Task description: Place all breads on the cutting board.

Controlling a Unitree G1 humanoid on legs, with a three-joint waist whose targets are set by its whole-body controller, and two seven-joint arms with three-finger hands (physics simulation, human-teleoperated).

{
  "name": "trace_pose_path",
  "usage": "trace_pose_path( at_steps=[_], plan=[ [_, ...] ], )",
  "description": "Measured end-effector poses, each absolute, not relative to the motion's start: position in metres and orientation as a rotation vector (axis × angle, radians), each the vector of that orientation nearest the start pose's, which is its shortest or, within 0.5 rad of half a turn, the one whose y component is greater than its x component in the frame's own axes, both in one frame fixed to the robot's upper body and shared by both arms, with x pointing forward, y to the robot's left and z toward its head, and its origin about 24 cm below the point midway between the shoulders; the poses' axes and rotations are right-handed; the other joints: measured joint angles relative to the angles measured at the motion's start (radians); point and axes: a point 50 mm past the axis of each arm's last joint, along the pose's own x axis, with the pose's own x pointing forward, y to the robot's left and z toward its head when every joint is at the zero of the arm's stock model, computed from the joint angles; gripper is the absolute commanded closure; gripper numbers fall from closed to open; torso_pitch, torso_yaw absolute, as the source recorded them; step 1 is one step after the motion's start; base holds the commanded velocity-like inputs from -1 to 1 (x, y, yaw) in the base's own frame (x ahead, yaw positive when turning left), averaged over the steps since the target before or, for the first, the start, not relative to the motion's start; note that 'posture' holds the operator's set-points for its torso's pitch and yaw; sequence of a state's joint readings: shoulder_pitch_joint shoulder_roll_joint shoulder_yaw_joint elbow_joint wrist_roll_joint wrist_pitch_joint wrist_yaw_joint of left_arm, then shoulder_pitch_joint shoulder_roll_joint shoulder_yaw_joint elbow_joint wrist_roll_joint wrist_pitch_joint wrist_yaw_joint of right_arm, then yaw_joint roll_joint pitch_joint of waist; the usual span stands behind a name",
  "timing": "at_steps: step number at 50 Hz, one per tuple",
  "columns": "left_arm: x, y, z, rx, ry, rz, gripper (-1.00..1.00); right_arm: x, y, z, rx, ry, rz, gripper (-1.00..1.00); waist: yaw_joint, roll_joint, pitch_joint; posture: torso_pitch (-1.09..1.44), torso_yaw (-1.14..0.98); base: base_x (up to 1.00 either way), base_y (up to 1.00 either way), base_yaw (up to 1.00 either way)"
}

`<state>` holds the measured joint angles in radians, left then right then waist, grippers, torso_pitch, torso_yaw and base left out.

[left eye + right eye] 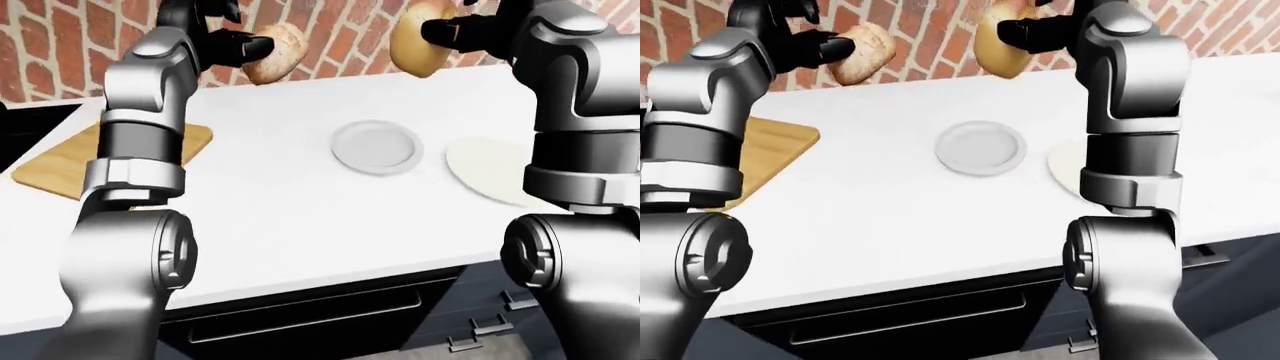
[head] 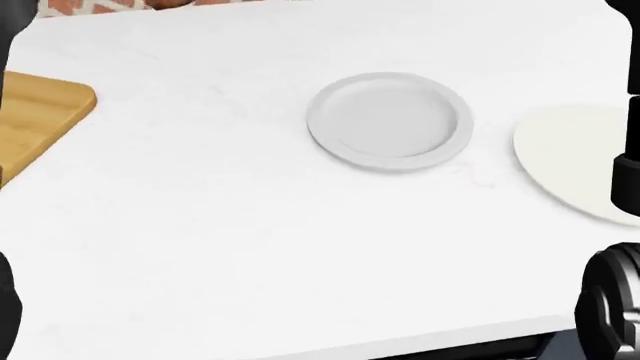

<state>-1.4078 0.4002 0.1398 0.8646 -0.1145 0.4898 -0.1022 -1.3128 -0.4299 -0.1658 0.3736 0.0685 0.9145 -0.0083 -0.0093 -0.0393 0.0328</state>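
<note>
My left hand point(image 1: 240, 46) is raised high at the top left of the left-eye view and is shut on a brown round bread roll point(image 1: 276, 52). My right hand point(image 1: 445, 31) is raised at the top right and is shut on a golden bagel-like bread point(image 1: 420, 39). Both breads hang in the air above the white counter point(image 1: 300, 217). The wooden cutting board point(image 1: 75, 154) lies on the counter at the left, partly behind my left forearm; it holds nothing that I can see. It also shows at the left edge of the head view point(image 2: 35, 124).
A small grey plate point(image 2: 390, 120) sits in the middle of the counter. A flat cream-white disc point(image 2: 575, 157) lies at the right, partly behind my right arm. A red brick wall point(image 1: 60, 45) runs along the top. Dark oven and drawers point(image 1: 330, 315) sit below the counter edge.
</note>
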Motion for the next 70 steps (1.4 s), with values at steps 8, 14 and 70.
trace_pose_path(
  at_steps=[8, 14, 70],
  plan=[
    [0.412, 0.179, 0.331, 0.073, -0.133, -0.028, 0.94, 0.375, -0.194, 0.348, -0.120, -0.087, -0.133, 1.00, -0.008, 0.083, 0.004, 0.00, 0.00, 0.00, 0.84, 0.00],
    [0.414, 0.193, 0.317, 0.067, -0.087, 0.014, 0.95, 0.379, -0.180, 0.338, -0.133, -0.055, -0.080, 1.00, 0.020, 0.117, 0.011, 0.00, 0.00, 0.00, 0.84, 0.00],
    [0.417, 0.176, 0.317, 0.102, -0.076, -0.033, 1.00, 0.391, -0.168, 0.310, -0.094, -0.027, -0.062, 1.00, 0.028, 0.018, 0.041, 0.00, 0.00, 0.00, 0.22, 0.00]
  ],
)
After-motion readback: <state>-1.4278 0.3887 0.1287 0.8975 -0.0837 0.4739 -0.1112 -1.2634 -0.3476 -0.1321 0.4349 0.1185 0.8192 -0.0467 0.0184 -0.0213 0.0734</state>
